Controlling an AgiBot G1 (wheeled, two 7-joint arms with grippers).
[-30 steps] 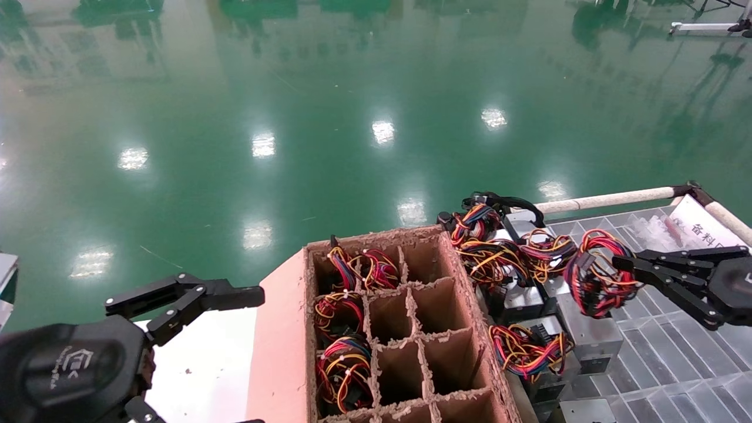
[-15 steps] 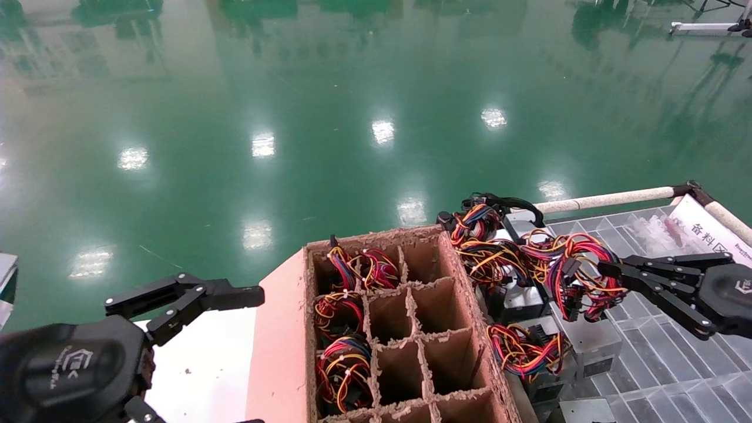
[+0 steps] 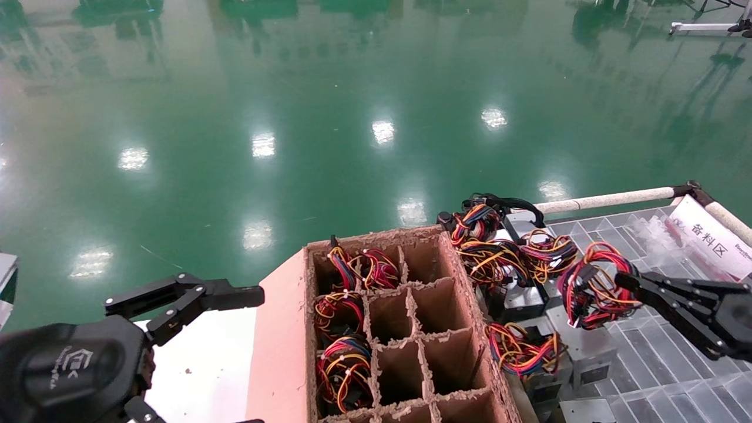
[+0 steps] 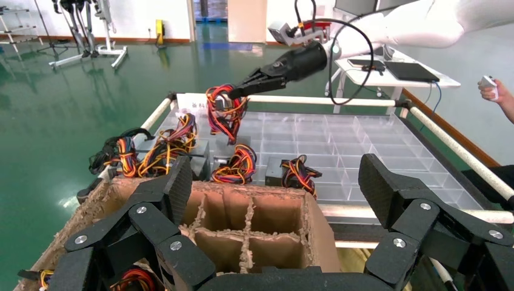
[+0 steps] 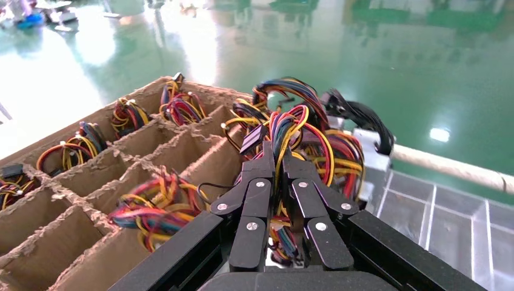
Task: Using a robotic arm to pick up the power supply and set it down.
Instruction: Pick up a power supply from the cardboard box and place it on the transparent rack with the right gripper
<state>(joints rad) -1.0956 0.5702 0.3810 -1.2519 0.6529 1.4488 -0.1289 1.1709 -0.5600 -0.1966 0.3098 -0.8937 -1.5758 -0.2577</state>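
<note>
Right gripper, at about 3 o'clock in the head view, hangs over the clear compartment tray w/ its jaws clenched on the red-yellow-black wire bundle of a power supply; the grey metal body sits just below the loop at roughly 4 o'clock, beside the brown cardboard divider box. Whether that body is clear of the tray or resting on it is hard to judge from here, prob. barely off. The right wrist view shows the fingertips pressed nearly together, wires pinched between them and spilling over both sides. Step in hand looks like the set-down: best done by lowering slowly and straight so the unit's weight doesn't swing on the loose loop, aiming the box into an open tray cell away from the neighbouring supplies, and letting go only once the body is fully supported. Left gripper, at 8 o'clock near the box's edge, is spread wide and holds nothing.
</note>
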